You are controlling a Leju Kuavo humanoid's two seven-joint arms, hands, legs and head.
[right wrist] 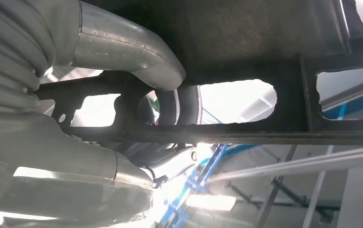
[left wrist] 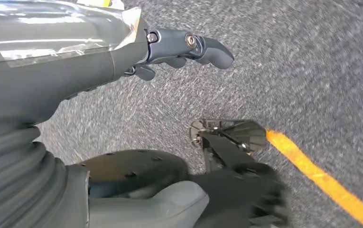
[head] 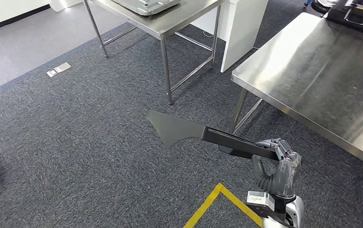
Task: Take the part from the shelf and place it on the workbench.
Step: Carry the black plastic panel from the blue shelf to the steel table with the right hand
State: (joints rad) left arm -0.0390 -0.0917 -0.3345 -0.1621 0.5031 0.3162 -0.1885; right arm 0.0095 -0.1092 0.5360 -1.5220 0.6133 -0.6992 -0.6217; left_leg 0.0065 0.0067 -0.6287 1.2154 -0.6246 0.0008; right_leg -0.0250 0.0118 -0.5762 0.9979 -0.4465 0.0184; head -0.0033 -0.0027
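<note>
The part [head: 189,131] is a long flat dark grey piece with a flared end pointing to the left. My right hand [head: 279,166] grips its black end and holds it level above the carpet, short of the workbench [head: 312,71] at the right. In the right wrist view the part [right wrist: 265,47] runs close across the picture, with cut-out holes and my fingers [right wrist: 122,42] wrapped around it. My left hand [left wrist: 179,50] hangs over the floor, its fingers apart and nothing in them.
A second steel table [head: 170,21] stands ahead with a grey tray [head: 146,5] on it. A white cabinet [head: 238,28] lies behind it. Yellow floor tape [head: 217,199] runs near my feet. A black device [head: 355,14] sits on the workbench's far corner.
</note>
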